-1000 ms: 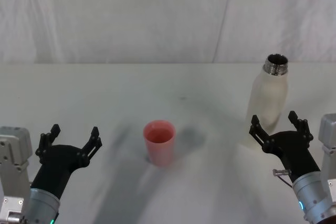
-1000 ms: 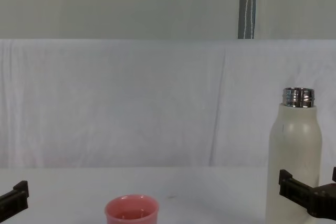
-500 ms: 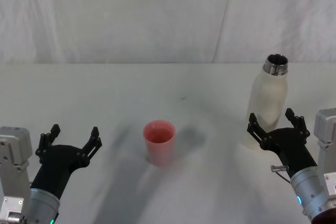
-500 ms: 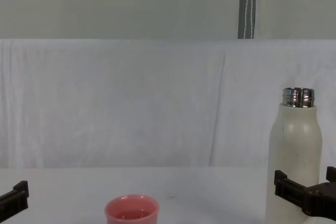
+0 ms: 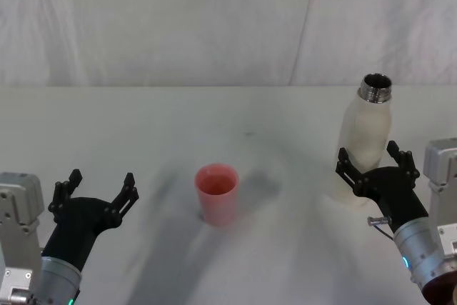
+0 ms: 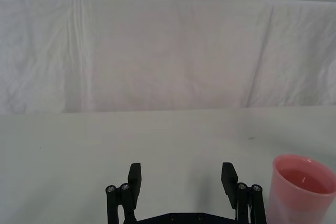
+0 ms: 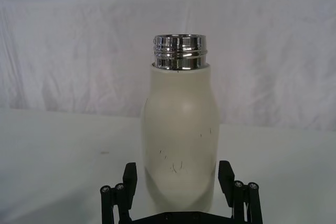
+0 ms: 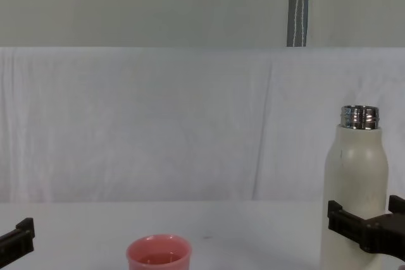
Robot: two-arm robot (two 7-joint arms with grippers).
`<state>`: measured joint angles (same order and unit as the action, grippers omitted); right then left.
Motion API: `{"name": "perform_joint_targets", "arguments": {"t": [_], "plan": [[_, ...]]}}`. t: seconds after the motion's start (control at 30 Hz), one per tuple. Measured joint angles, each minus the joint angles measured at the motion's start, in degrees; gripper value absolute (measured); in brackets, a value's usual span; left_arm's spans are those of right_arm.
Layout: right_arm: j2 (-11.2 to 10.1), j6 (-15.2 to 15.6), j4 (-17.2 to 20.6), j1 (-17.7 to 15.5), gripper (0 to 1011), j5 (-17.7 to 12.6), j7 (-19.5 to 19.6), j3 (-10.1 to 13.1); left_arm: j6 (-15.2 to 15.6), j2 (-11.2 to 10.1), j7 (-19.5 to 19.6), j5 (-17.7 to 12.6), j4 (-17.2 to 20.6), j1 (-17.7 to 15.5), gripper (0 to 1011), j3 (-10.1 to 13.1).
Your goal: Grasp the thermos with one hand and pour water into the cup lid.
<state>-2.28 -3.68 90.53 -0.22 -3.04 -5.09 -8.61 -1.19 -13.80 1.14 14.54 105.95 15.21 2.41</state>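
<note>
I see a cream-white thermos (image 5: 366,142) with shiny steel neck, a pink cup lid (image 5: 216,193), and black gripper fingers (image 5: 343,164).

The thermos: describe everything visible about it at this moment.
The thermos is a tall cream-white bottle with rounded shoulders and a shiny threaded steel neck, uncapped, faint scuffs on its body. It stands upright on the white table, right of the pink cup lid. The right gripper is open, one finger on either side of its lower body, not clamped.
</note>
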Motion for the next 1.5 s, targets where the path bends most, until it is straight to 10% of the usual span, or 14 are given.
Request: {"name": "perform_joint_targets", "arguments": {"t": [1.5], "plan": [[0.15, 0.69, -5.80, 5.76, 1001, 0.69, -0.63, -0.23, 0.00, 0.00, 0.00, 0.00, 0.00, 0.00, 1001, 0.00]]}}
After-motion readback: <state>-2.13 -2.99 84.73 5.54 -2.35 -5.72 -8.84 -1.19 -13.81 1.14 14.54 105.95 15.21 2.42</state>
